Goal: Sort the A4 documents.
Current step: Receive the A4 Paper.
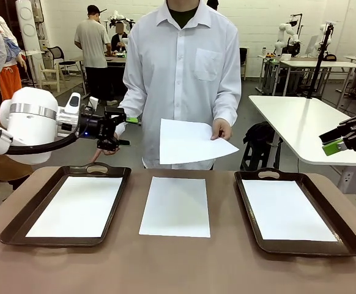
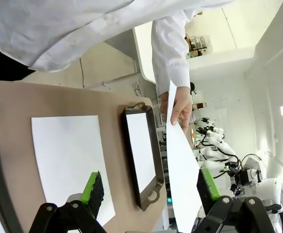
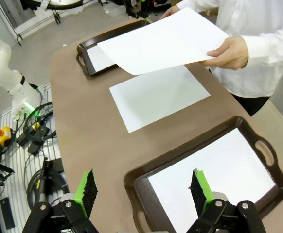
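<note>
A person across the table holds one white A4 document (image 1: 193,142) in one hand (image 1: 222,129), level above the far edge. Another sheet (image 1: 177,206) lies flat on the bare table between the trays. One more sheet (image 1: 77,206) rests in the left tray (image 1: 19,228) and one (image 1: 287,209) in the right tray (image 1: 349,245). My left gripper (image 1: 122,130) hovers open above the left tray's far end, just left of the held sheet (image 2: 181,174) and apart from it. My right gripper (image 1: 336,139) hangs open high at the right, over the right tray (image 3: 132,180).
The brown table (image 1: 178,269) has bare room along its front edge. A white table (image 1: 300,122) stands behind on the right. Cables and a red stop button (image 3: 3,133) lie on a rack beside the table.
</note>
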Controlling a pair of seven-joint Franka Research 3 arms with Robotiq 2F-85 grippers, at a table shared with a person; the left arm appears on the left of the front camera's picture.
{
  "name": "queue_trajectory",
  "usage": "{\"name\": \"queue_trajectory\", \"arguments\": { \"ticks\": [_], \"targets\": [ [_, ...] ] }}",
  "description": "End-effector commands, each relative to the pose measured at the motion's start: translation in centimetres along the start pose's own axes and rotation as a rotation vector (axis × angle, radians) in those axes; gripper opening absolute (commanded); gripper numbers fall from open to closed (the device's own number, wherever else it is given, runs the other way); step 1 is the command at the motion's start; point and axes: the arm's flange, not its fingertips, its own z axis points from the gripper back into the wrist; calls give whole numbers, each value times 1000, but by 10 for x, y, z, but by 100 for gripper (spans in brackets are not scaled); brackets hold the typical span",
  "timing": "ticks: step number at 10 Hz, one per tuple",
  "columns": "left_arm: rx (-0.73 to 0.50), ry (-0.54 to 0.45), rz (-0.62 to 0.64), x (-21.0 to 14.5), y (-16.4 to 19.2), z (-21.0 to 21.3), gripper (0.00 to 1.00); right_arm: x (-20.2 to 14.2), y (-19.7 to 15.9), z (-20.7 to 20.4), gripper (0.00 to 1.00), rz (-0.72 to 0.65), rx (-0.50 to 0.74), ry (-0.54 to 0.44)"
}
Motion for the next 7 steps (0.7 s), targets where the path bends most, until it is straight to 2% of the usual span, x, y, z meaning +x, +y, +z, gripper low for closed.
{"name": "queue_trajectory", "arguments": {
  "ticks": [1,2,5,7],
  "targets": [
    [-23,45,40,3,1,-26,100,-1,0,-1,100,-3,1,5],
    [-22,76,65,3,6,-37,100,-1,0,-1,100,-3,1,5],
    [-117,75,108,9,8,-55,100,-1,0,-1,100,-3,1,5],
    [-182,125,161,5,9,-72,100,-1,0,-1,100,-3,1,5]
  ]
}}
